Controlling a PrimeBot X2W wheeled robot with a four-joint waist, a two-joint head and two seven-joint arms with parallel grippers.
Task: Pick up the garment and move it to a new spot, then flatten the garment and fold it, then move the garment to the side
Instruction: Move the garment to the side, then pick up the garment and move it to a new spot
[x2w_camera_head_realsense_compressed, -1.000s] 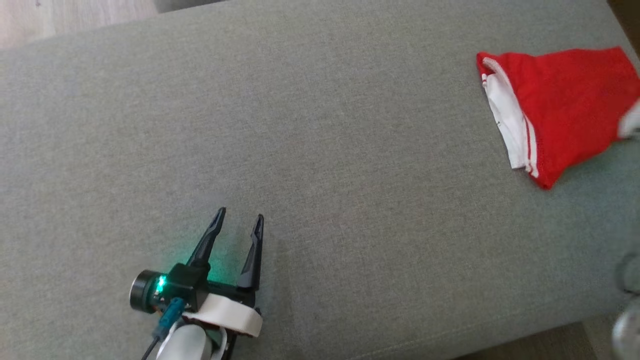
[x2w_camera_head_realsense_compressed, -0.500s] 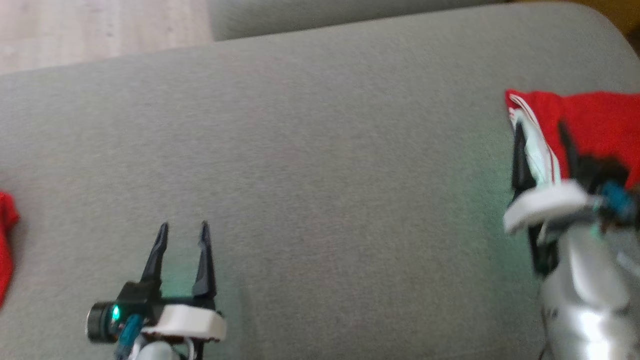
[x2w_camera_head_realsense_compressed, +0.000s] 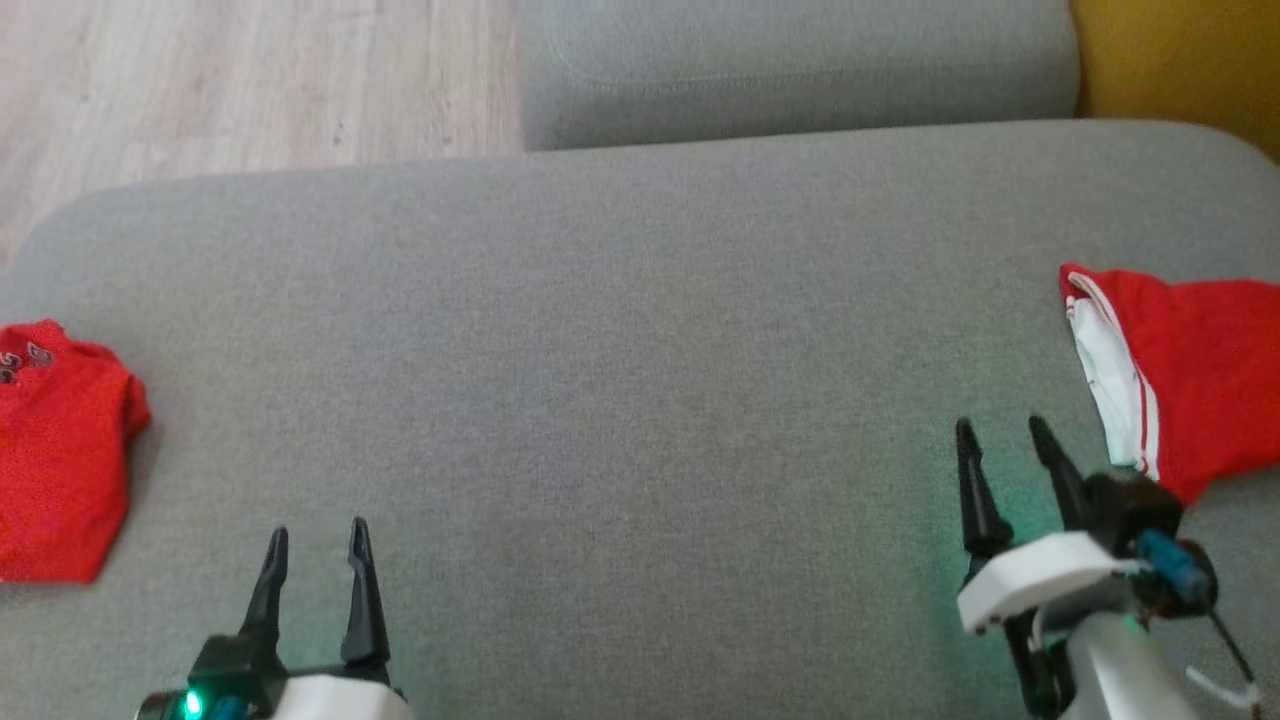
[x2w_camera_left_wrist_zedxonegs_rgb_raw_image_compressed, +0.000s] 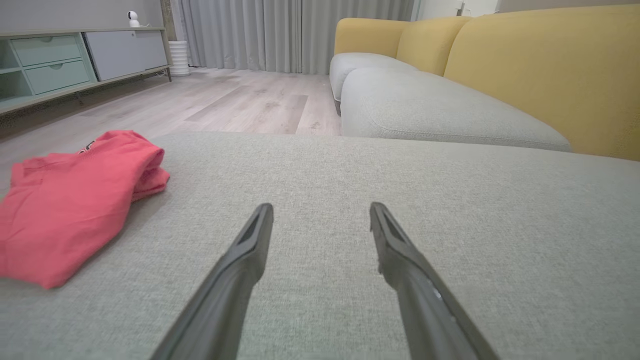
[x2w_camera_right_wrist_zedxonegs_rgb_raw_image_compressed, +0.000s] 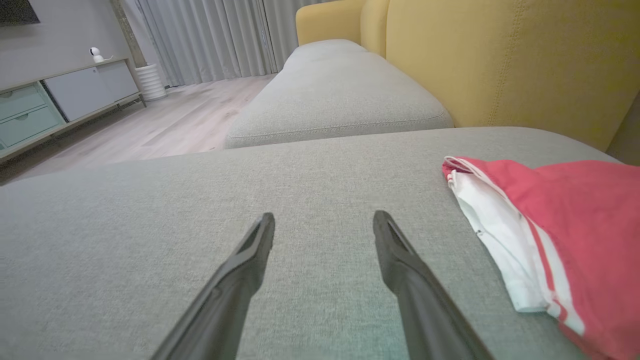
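A folded red garment with white side stripes (x2w_camera_head_realsense_compressed: 1200, 370) lies flat at the right end of the grey cushion (x2w_camera_head_realsense_compressed: 640, 350); the right wrist view has the garment (x2w_camera_right_wrist_zedxonegs_rgb_raw_image_compressed: 575, 215) to the right of my fingers. My right gripper (x2w_camera_head_realsense_compressed: 1000, 424) stands open and empty just left of it, apart from the cloth. A second red garment (x2w_camera_head_realsense_compressed: 60, 450), folded with dark print near its top, lies at the cushion's left end, and this garment (x2w_camera_left_wrist_zedxonegs_rgb_raw_image_compressed: 65, 200) appears left of my fingers in the left wrist view. My left gripper (x2w_camera_head_realsense_compressed: 317, 530) is open and empty near the front edge.
A second grey cushion (x2w_camera_head_realsense_compressed: 800, 70) adjoins the far side, with the yellow backrest (x2w_camera_head_realsense_compressed: 1170, 60) at the right. Wooden floor (x2w_camera_head_realsense_compressed: 250, 80) lies beyond the far left edge. A low cabinet (x2w_camera_left_wrist_zedxonegs_rgb_raw_image_compressed: 75, 65) stands across the room.
The head camera has swung, bringing the left red garment and my right gripper into view. My right gripper has drawn back from over the striped garment to its left side.
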